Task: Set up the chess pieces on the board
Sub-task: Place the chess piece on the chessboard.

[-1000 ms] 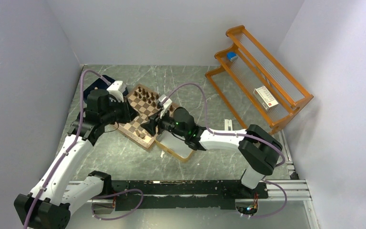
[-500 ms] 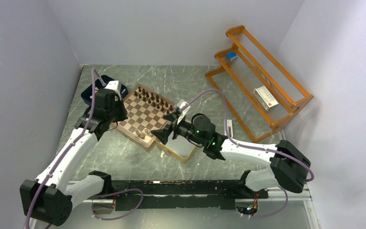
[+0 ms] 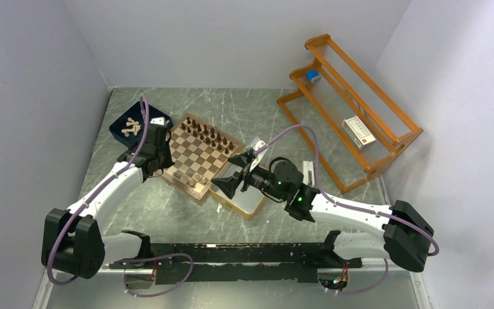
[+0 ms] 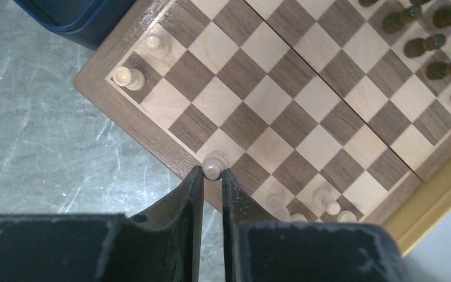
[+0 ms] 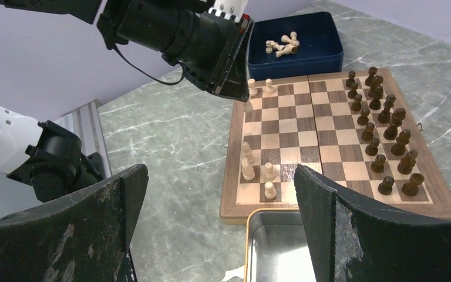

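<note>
The board lies left of centre, with dark pieces in two rows along its far side. A few pale pieces stand at its near corner and two more at the left corner. My left gripper is shut on a pale pawn, held by its head over a light square at the board's left edge. This gripper shows in the top view. My right gripper is open wide and empty, above the silver tin and facing the board.
A navy tray with several loose pale pieces sits beyond the board's left corner. A silver gold-rimmed tin touches the board's near right side. An orange wooden rack stands at the back right.
My right gripper has drawn back from the board to above the tin. My left arm has shifted off the navy tray, which now shows, to the board's left edge.
</note>
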`<state>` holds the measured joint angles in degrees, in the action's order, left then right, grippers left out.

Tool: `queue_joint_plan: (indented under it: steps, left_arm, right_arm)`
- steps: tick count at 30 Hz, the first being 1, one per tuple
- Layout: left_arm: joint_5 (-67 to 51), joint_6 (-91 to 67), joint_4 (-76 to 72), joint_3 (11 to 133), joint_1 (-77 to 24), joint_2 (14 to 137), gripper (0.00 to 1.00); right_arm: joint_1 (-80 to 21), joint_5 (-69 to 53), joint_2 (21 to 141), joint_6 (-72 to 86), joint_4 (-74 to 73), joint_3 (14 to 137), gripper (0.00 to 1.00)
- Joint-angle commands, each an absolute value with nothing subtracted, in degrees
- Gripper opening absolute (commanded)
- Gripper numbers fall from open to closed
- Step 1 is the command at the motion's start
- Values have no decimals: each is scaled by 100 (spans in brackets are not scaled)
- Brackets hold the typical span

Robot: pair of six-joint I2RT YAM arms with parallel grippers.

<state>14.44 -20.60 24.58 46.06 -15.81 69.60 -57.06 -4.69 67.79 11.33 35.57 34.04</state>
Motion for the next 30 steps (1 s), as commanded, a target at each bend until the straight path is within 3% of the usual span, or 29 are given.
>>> queue_joint_plan:
  steps: [1, 24, 30]
  left_arm:
    - [1745, -2141, 2053, 4597, -1433, 7147, 10]
    - [1922, -2211, 1697, 4505, -1248, 8006, 9]
    - [2019, -2176, 1685, 4514, -1248, 8025, 15]
  right_arm:
    - [-5686, -454, 6634, 1089, 3639, 3318, 100]
    - [-5685, -441, 6307, 896, 3536, 3210, 100]
    - [-5682, -405, 6255, 777, 3458, 3234, 100]
